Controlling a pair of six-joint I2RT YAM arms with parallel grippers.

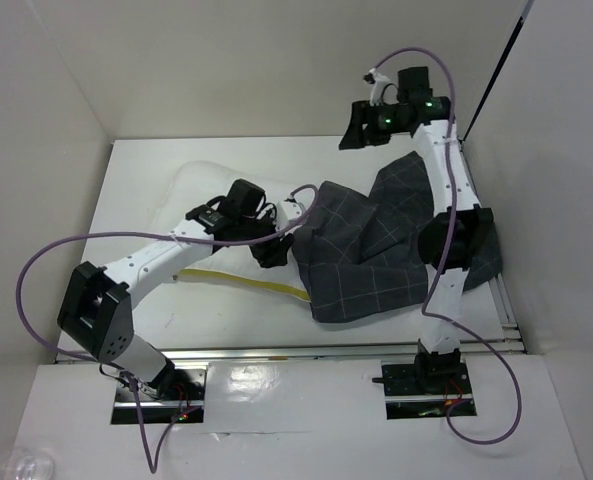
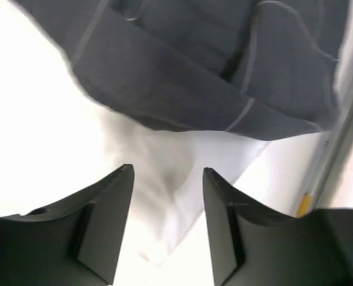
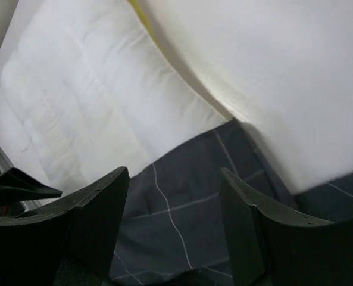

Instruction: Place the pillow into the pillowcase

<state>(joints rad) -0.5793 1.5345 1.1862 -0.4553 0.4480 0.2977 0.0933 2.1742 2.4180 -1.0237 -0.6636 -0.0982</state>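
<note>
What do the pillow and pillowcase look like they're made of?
Pillow: soft white fabric, matte, probably over padded fill; quilted stitch lines and puffy dents show. Pillowcase: thin woven cloth, perhaps cotton or a blend, matte charcoal with light check lines; it lies in loose folds and creases.

arms (image 1: 146, 262): white links, black joints (green LEDs) | cables (image 1: 19, 290): purple | left hand (image 2: 167, 171), right hand (image 3: 174, 171): black

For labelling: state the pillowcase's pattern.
The pillowcase is charcoal grey with thin light windowpane checks, clearest in top external view.
</note>
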